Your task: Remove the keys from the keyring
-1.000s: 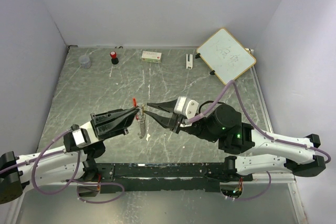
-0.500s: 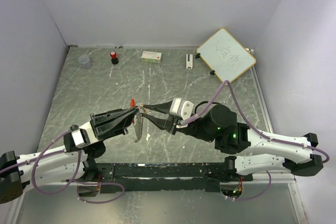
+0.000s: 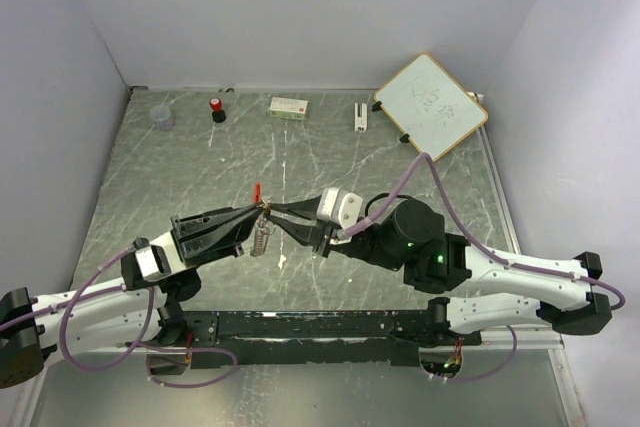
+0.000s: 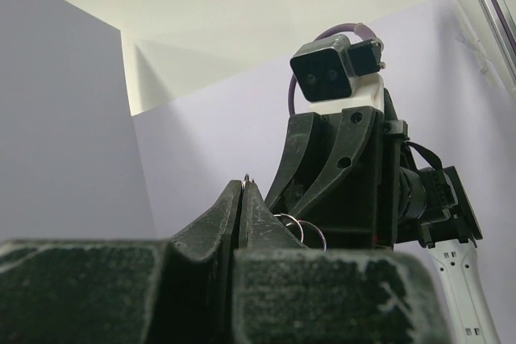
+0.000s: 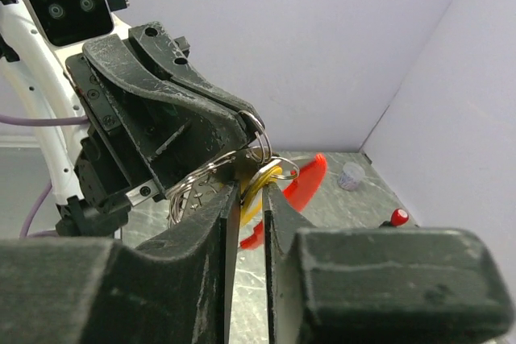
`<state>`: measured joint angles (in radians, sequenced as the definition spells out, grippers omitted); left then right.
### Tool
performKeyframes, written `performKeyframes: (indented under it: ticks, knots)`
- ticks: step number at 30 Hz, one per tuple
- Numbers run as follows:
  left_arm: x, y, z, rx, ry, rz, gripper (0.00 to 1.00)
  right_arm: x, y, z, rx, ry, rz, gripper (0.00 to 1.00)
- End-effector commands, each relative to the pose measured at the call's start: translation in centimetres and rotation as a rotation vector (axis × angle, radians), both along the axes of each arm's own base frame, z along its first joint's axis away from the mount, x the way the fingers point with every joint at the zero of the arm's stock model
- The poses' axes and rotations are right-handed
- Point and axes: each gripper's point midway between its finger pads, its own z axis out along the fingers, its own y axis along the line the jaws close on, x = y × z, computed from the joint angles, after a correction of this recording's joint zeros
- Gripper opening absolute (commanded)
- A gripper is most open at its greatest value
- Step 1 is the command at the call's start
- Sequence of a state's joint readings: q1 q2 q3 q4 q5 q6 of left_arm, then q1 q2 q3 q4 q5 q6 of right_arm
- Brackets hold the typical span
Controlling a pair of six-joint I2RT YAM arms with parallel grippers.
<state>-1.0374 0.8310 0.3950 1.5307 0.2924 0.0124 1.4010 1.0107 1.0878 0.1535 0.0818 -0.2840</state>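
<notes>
Top view: both arms meet just left of the table's [image 3: 180, 157] centre, the left gripper [image 3: 262, 211] reaching in from 8 o'clock and the right gripper [image 3: 272, 208] from 4 o'clock, their tips almost touching. The keyring [image 3: 260, 237] is at that meeting point. Its silvery cluster hangs from the tips towards 6 o'clock, and the red key [image 3: 257, 191] projects from them towards 12 o'clock. The lower end of the cluster hangs clear of the table. Left gripper: jaws fully closed, pinching the keyring. In the left wrist view a sliver of ring wire shows at the very tip of the closed fingers, with further loops just beyond, at 3 o'clock. Right gripper: jaws nearly together, with a narrow slot between them. In the right wrist view the yellow key [image 5: 255, 189] sits in that slot and the ring loops lie just above the fingertips. The red key hangs behind, at 3 o'clock of the slot. Whether these jaws actually press on the yellow key or a ring cannot be told. Both keys are on the keyring.
</notes>
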Motion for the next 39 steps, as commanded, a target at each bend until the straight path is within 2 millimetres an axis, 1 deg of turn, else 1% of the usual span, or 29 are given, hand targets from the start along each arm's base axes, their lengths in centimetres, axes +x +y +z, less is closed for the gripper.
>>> performKeyframes:
  ticks: [1, 7, 9, 19, 23, 26, 28, 33, 39]
  knots:
    - [-1.5, 2.1, 1.6, -0.098, -0.06, -0.021, 0.07, -0.1, 0.4, 0.3, 0.017, 0.001, 0.006, 0.15]
    - [-1.5, 2.2, 1.5, -0.106, -0.063, -0.019, 0.07, 0.1, 0.4, 0.1, 0.013, 0.003, -0.007, 0.05]
    - [-1.5, 2.3, 1.5, -0.106, -0.062, -0.015, 0.07, 0.1, 0.3, 0.2, 0.014, 0.004, -0.007, 0.0]
    - [-1.4, 2.6, 1.5, -0.101, -0.054, 0.004, 0.07, 0.9, -1.2, 0.4, 0.015, 0.003, -0.064, 0.0]
    - [-0.9, 3.0, 1.4, -0.116, -0.029, 0.02, 0.07, 1.1, -1.9, 0.7, 0.015, 0.001, -0.086, 0.0]
    - [-0.5, 3.6, 1.2, -0.151, -0.006, 0.038, 0.07, 1.4, -2.0, 0.6, 0.009, 0.003, -0.103, 0.0]
    - [-0.3, 3.8, 1.2, -0.166, -0.002, 0.044, 0.09, 1.6, -1.9, 0.2, -0.005, 0.007, -0.112, 0.0]
    - [0.2, 4.1, 0.9, -0.19, 0.022, 0.054, 0.21, 2.3, -1.6, -0.8, -0.045, 0.013, -0.151, 0.0]
    - [0.7, 6.0, 0.3, -0.234, 0.065, 0.108, 0.42, 2.9, -2.7, -0.7, -0.03, 0.015, -0.193, 0.0]
